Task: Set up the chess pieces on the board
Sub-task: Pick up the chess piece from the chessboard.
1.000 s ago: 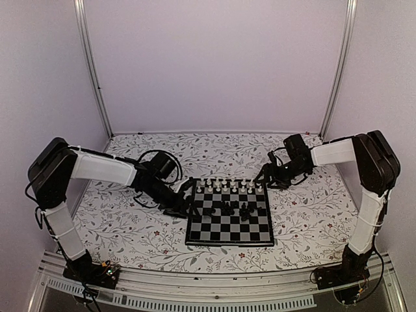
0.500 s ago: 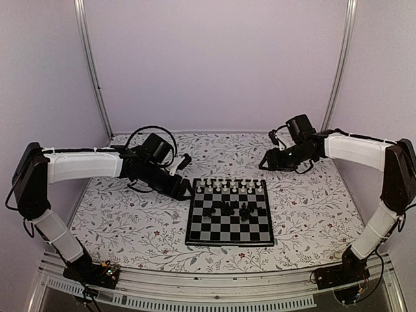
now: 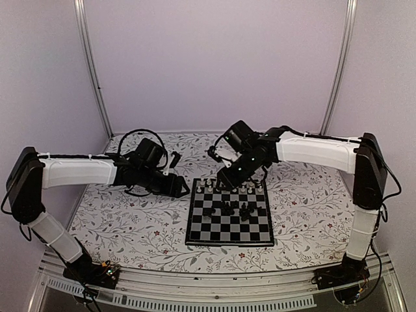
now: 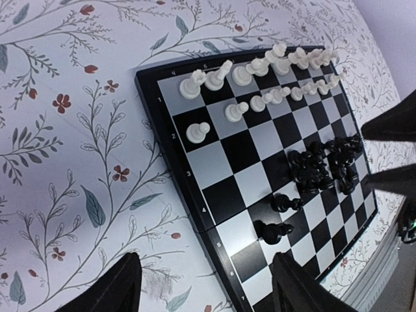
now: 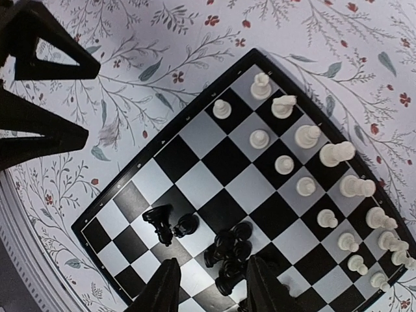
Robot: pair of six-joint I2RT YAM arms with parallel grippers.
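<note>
Floral cover (image 3: 130, 221) lies under the board (image 3: 221, 232), which sits at the near middle. White pieces (image 3: 229, 187) already stand in its two far rows. Black pieces (image 3: 229, 209) are heaped at the centre, some fallen, so their half remains. Left gripper (image 4: 207, 260) hovers spread and empty beside the far-left corner. Right gripper (image 5: 213, 266), fingers partly apart, holds nothing above the far side.

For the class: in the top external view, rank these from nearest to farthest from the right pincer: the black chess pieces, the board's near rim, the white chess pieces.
1. The white chess pieces, in rows along the far edge, next to the right pincer.
2. The black chess pieces, clustered mid-board.
3. The board's near rim, towards the arm bases.
</note>
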